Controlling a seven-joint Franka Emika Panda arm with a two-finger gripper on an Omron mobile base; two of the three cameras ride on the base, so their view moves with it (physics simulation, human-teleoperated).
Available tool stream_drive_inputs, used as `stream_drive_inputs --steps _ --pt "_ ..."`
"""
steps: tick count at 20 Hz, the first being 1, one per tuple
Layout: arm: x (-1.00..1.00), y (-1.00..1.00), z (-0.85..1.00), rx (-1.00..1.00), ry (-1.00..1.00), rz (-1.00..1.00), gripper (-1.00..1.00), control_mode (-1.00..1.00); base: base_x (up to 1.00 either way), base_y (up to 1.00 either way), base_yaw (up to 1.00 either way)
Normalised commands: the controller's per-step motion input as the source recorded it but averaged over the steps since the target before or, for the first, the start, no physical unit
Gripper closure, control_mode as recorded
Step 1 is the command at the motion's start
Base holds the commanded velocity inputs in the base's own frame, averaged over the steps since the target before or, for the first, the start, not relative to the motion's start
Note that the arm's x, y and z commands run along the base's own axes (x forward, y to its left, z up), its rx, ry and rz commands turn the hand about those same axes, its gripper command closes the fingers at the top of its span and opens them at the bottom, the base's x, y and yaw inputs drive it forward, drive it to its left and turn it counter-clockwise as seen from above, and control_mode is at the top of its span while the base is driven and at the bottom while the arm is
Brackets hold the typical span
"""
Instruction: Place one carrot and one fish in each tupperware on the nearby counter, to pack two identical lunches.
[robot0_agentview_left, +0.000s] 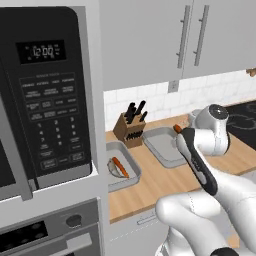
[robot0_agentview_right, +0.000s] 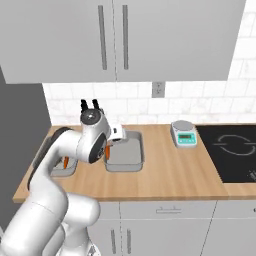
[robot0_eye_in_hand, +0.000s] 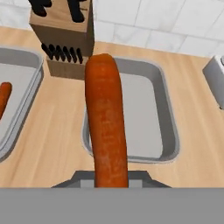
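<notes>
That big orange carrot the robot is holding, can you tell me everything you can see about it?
The long orange carrot looks rough-skinned with a rounded far end. Its near end sits in the shut gripper, which holds it in the air. It hangs above the light-brown wooden counter and the left rim of the shallow grey tupperware tray, pointing toward the wooden knife block. Nothing else touches it.

A grey tupperware (robot0_agentview_right: 131, 159) lies on the wooden counter (robot0_agentview_right: 170, 175).

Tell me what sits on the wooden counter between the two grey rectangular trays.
The wooden knife block with black handles stands between the left grey tray and the right grey tray, toward the wall, seen in the hand view.
</notes>
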Motion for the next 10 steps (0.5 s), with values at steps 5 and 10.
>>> stream_drive_inputs --steps 5,10 --pt "0.61 0.10 -0.35 0.00 0.14 0.00 1.00 -1.00 0.00 0.00 0.00" --pt "0.44 -0.01 -0.24 0.01 0.00 0.05 1.00 -1.00 0.00 0.00 0.00"
